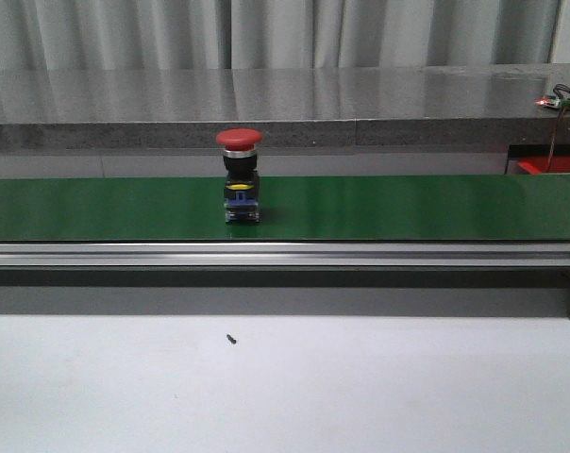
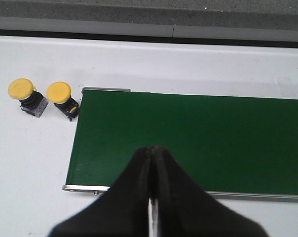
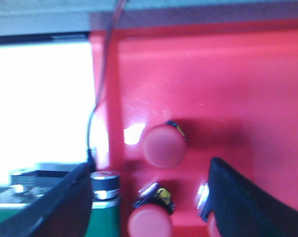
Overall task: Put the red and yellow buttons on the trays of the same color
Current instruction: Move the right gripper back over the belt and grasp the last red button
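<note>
Right now a red button (image 1: 239, 142) stands upright on the green belt (image 1: 408, 208), a little left of the middle in the front view. It has a round red cap on top and a dark body with a bit of yellow and blue below. A silver rail (image 1: 285, 253) runs along the near edge of the belt, and the white table (image 1: 360, 396) lies in front of it with a tiny dark speck (image 1: 232, 338) on it. No arm shows in the front view.

In the left wrist view, the left tool (image 2: 153, 153) hangs over the end of the belt (image 2: 213, 143). Its two black fingers are pressed together and hold nothing. Two yellow buttons (image 2: 21, 90) (image 2: 59, 92) sit side by side on the white table just beside that end of the belt. They are near each other but not touching.

In the right wrist view, which is blurry, the right tool (image 3: 149, 187) is over the red tray (image 3: 228, 89). Its fingers are spread wide apart with nothing between them. Two red buttons (image 3: 162, 145) (image 3: 149, 222) lie in the tray between the fingers. A thin dark wire (image 3: 100, 79) runs beside the tray's edge.
</note>
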Controlling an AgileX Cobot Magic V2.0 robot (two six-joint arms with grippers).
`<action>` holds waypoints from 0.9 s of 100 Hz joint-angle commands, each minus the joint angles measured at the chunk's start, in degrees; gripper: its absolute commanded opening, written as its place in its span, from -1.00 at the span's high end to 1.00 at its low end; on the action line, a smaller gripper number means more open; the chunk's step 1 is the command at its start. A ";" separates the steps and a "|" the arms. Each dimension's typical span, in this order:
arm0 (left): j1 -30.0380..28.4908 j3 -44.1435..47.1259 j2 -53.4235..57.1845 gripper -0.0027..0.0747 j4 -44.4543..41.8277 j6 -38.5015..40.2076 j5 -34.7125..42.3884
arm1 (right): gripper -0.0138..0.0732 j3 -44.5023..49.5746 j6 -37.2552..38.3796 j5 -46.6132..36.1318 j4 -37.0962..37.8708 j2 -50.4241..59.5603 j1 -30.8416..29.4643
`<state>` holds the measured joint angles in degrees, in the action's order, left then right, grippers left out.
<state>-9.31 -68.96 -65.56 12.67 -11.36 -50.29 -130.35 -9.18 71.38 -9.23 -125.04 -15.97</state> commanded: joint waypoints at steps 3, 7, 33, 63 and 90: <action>0.39 -1.54 1.64 0.98 1.27 0.01 4.13 | -0.44 -0.36 -0.19 2.90 -1.87 7.09 1.01; 0.39 -1.54 1.87 0.98 1.27 0.01 4.12 | -0.44 0.93 -0.19 2.75 -1.98 8.40 1.48; 0.39 -1.54 1.87 0.98 1.27 0.01 3.78 | -0.44 13.52 -0.19 -2.15 -2.03 18.94 5.17; 0.39 -1.54 1.87 0.98 2.28 0.01 3.54 | -0.45 25.01 -0.19 -2.06 -2.93 28.19 13.69; 0.39 -1.54 1.87 0.98 2.28 0.01 1.89 | -0.45 25.31 -0.19 1.64 -6.12 28.20 23.50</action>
<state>-9.31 -68.96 -64.86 13.63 -11.36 -51.03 -103.76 -9.18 71.52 -13.30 -99.79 4.66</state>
